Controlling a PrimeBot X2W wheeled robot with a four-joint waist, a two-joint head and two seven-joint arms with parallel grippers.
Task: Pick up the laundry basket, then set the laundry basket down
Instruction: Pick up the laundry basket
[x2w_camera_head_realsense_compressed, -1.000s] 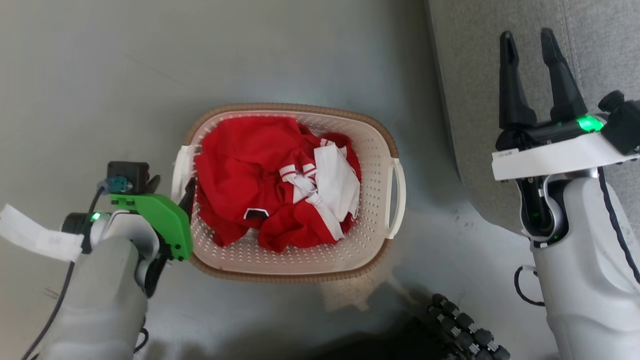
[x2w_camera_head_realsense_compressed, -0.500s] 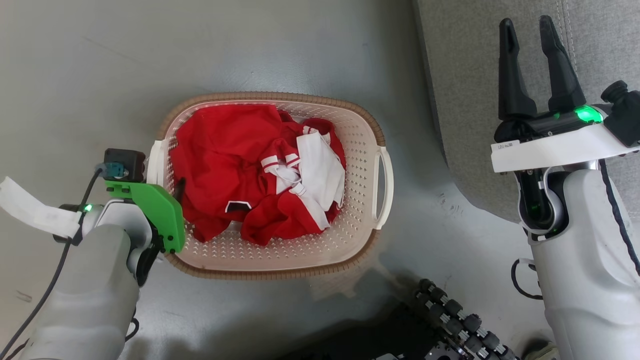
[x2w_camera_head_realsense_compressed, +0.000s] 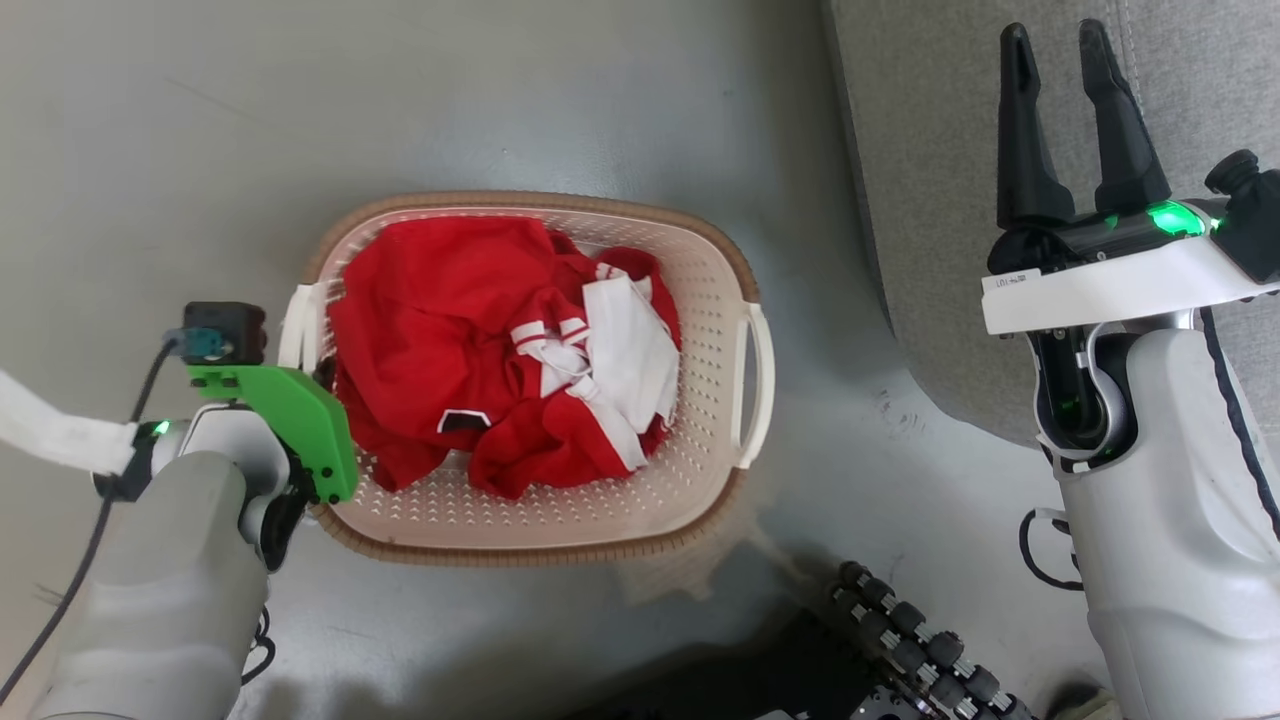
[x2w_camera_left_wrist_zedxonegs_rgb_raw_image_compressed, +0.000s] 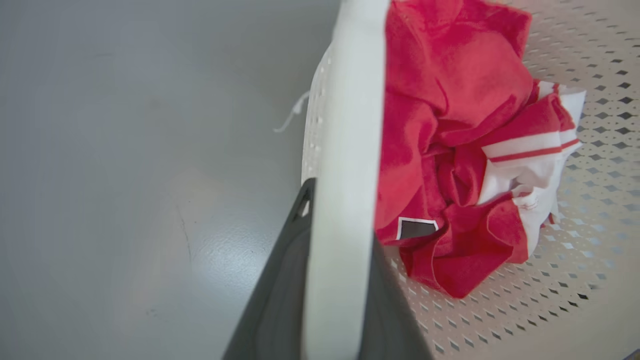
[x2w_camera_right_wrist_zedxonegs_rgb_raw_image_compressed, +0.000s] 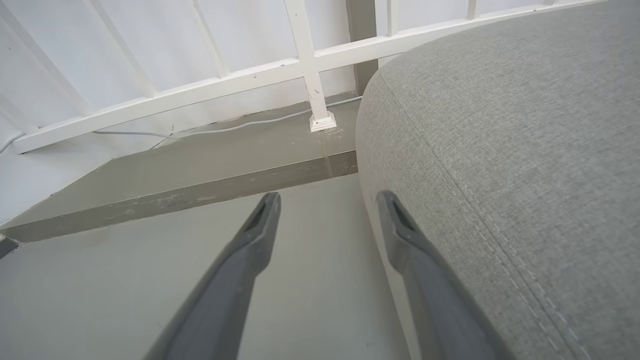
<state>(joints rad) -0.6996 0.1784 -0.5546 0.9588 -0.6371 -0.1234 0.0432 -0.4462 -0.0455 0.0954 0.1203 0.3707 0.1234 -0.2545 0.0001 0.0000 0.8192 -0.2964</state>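
Cream laundry basket (x2w_camera_head_realsense_compressed: 600, 520) w/ red clothes (x2w_camera_head_realsense_compressed: 450, 300); left gripper (x2w_camera_left_wrist_zedxonegs_rgb_raw_image_compressed: 342, 220) clamps handle (x2w_camera_left_wrist_zedxonegs_rgb_raw_image_compressed: 345, 125); right gripper (x2w_camera_head_realsense_compressed: 1055, 60) spread, empty.

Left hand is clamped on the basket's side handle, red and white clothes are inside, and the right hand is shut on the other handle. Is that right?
No. The right hand is open and empty, by the grey sofa, apart from the laundry basket, as the head view shows. The left hand is clamped on the side handle, red and white clothes inside.
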